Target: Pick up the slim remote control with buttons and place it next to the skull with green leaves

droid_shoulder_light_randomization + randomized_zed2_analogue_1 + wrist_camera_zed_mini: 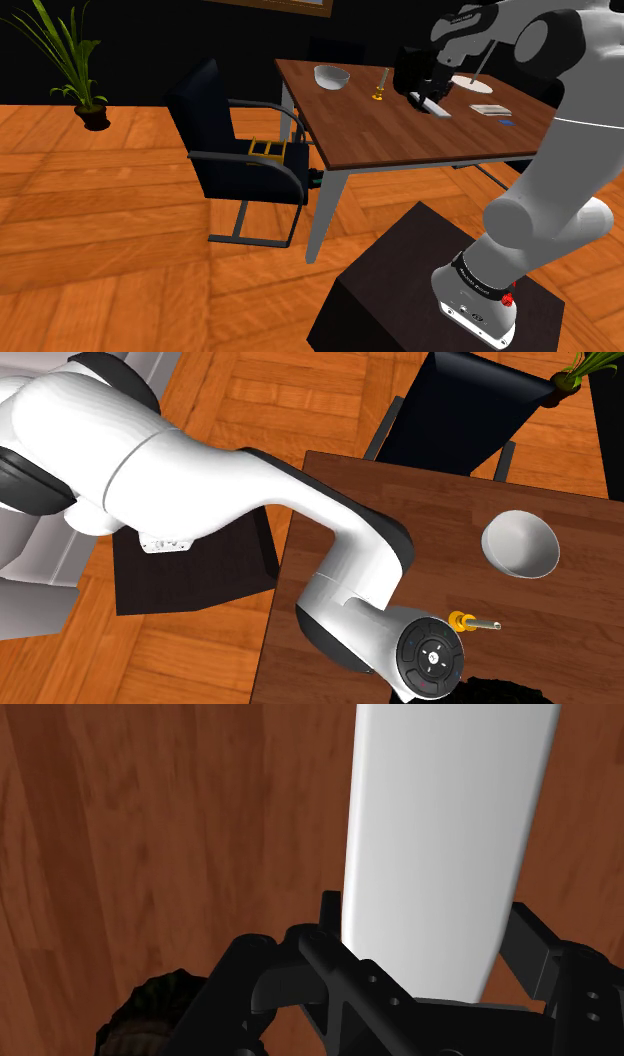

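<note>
Gripper (430,919) over the wooden table (400,135), fingers (327,916) clamped on both long edges of the remote (450,834), drawn plain white with no buttons visible. The remote runs straight out from the gripper, wood grain on either side of it. In the shoulder view the remote (436,107) sits just under the black hand near the table's middle; cannot tell whether it is touching the top or lifted off it. A white bowl (332,76) and a gold-based candlestick stand towards that view's left of the gripper, apart from each other. A black chair (215,135) stands at the table's end. Beside the gripper base there is a dark roundish thing (140,1016), unidentifiable.
</note>
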Controlling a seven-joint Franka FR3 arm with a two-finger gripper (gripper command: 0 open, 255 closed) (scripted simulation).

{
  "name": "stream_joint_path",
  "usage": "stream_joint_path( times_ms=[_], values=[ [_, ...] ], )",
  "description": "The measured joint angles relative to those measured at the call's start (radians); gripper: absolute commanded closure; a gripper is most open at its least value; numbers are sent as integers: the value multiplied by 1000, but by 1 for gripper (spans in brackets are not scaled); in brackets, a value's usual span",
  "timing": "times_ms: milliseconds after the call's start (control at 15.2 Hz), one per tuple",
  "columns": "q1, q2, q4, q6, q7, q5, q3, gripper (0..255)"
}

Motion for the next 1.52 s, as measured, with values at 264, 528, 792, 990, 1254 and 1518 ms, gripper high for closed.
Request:
stream_joint_path(
  times_ms=[264, 528, 792, 990, 1254, 1518],
  values=[
    [0, 15, -33, 47, -2, 5, 3, 255],
    [-1, 31, -63, 93, -6, 11, 5, 255],
    [-3, 52, -89, 139, -10, 18, 8, 255],
    [-4, 66, -110, 173, -15, 23, 10, 255],
    [-5, 78, -116, 192, -16, 27, 12, 255],
    [-5, 79, -117, 194, -16, 27, 12, 0]
  ],
)
